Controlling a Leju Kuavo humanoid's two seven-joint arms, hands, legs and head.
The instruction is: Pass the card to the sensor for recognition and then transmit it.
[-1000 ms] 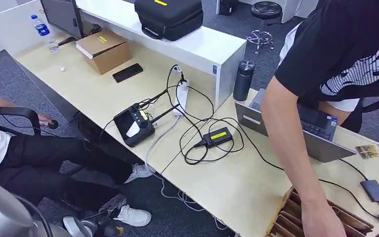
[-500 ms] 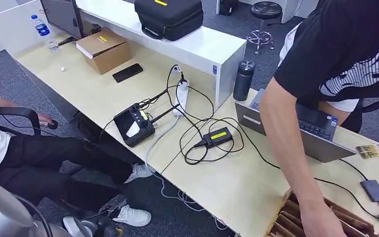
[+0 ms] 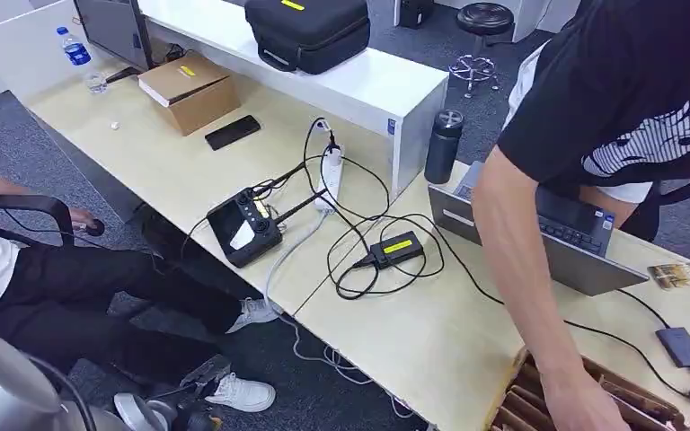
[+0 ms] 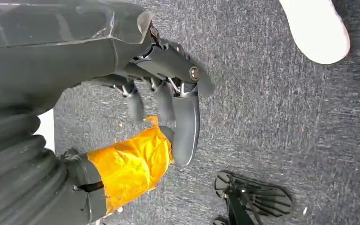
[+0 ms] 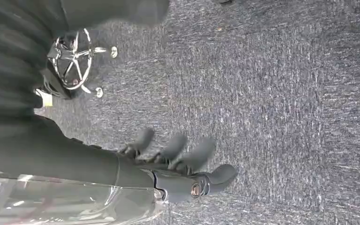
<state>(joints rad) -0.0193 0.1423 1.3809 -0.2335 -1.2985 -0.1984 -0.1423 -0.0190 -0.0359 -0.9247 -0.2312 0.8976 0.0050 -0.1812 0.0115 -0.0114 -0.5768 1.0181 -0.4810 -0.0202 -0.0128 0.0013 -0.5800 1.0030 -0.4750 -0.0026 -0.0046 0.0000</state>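
A small printed card [image 3: 676, 275] lies flat on the light desk [image 3: 431, 341], to the right of an open laptop [image 3: 548, 247]. A black box with a yellow label [image 3: 396, 247] sits mid-desk among cables, and a flat grey device [image 3: 681, 346] lies on its cable near the right edge; I cannot tell which is the sensor. My left hand [image 4: 168, 93] hangs over grey carpet, fingers apart and holding nothing, with orange tape around the thumb's outer part. My right hand [image 5: 178, 159] also hangs above carpet, fingers loosely spread and empty.
A person in a black shirt leans over the desk, one hand [image 3: 584, 404] in a wooden slotted box [image 3: 512, 400] at the near right. A screen controller [image 3: 244, 227], power strip [image 3: 331, 175], black bottle [image 3: 443, 145] and phone [image 3: 232, 132] sit on the desk. Another person [image 3: 54, 287] sits at left.
The standing person's forearm and hand have shifted slightly over the wooden box. My arms and the things on the desk have stayed where they were.
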